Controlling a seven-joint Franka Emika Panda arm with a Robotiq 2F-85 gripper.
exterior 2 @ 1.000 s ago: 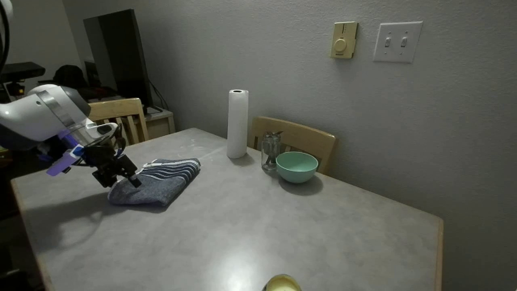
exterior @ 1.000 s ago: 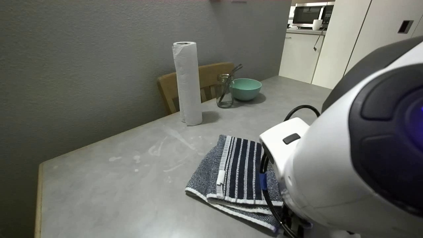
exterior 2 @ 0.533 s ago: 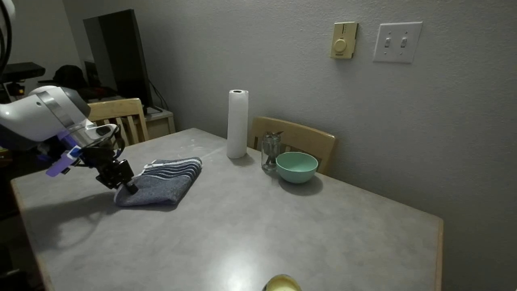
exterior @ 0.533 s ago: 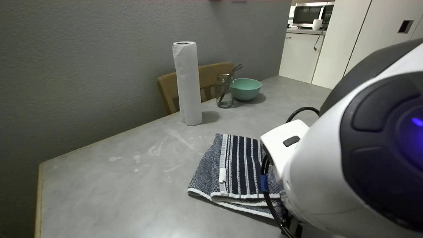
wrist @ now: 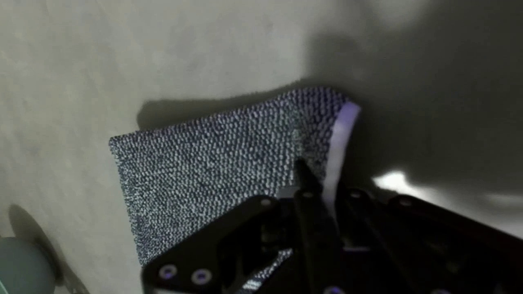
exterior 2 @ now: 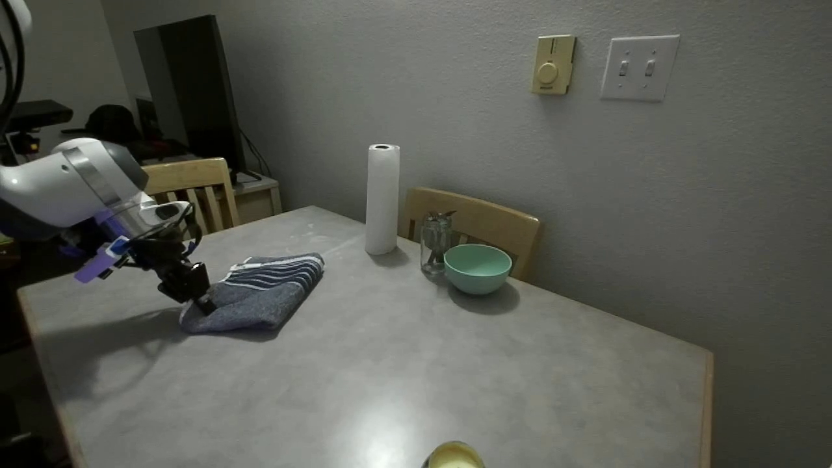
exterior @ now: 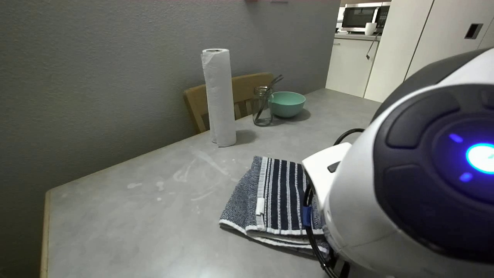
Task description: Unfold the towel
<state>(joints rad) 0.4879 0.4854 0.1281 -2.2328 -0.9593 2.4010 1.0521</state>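
The towel [exterior 2: 260, 296] lies folded on the table in both exterior views, dark blue-grey with white stripes and a white edge. In an exterior view its striped end [exterior: 283, 193] faces up, with the arm covering the right part. My gripper [exterior 2: 205, 304] reaches down to the towel's near corner. In the wrist view the towel's plain grey part [wrist: 212, 163] fills the middle, and its white edge [wrist: 338, 143] runs down between the fingers. There the gripper [wrist: 327, 183] is shut on this edge. The fingertips are dark and partly lost in shadow.
A paper roll [exterior: 219, 98] stands upright near the wall. Beside it are a glass jar [exterior 2: 435, 242] with utensils and a green bowl [exterior 2: 478, 268]. A yellow-topped item [exterior 2: 455, 456] shows at the table's front. Chairs [exterior 2: 474, 211] stand at the far side.
The gripper has gone from open to shut on the towel's edge. The towel first slid slightly away from the arm, then back a little, and its held corner has shifted.
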